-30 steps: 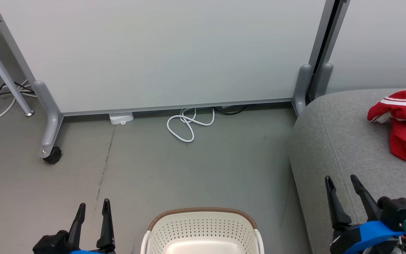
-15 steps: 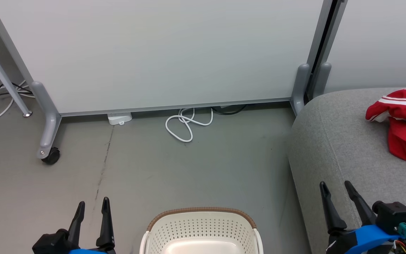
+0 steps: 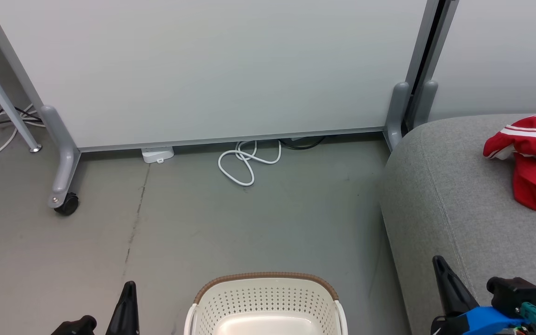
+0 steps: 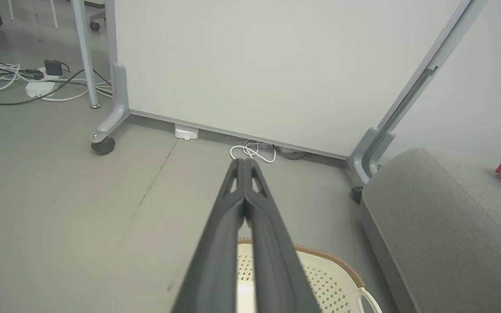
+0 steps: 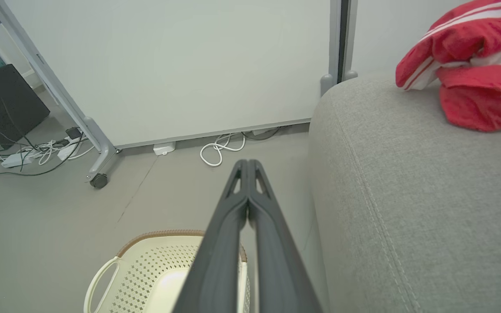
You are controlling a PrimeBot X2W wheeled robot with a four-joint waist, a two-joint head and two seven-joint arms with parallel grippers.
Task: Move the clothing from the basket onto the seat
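**Both pairs of fingers closed, red clothing lying on the grey seat**

The left fingers are pressed together along their length with the tips meeting, and nothing sits between them. The right fingers are closed the same way and hold nothing.

The soft bright red clothing, with thin white stripes and white panels, lies bunched on the large light grey fabric-upholstered seat. It is ahead of the right fingers and off to their right, well apart from them. The seat's rounded near edge runs just beside the right fingers on their right. From the left fingers it is well off to the right.

The cream-white perforated plastic basket with a brown woven-look rim stands on the grey floor between the two pairs of fingers. It is to the right of the left pair and to the left of the right pair, below the tips of both in the wrist views. The part of its inside that shows is plain cream plastic.

Beyond both sets of tips a tall white partition panel stands upright on grey legs. One black castor is ahead of the left fingers and to their left. A looped white cable lies on the floor at the panel's foot, ahead of the tips and well apart from them
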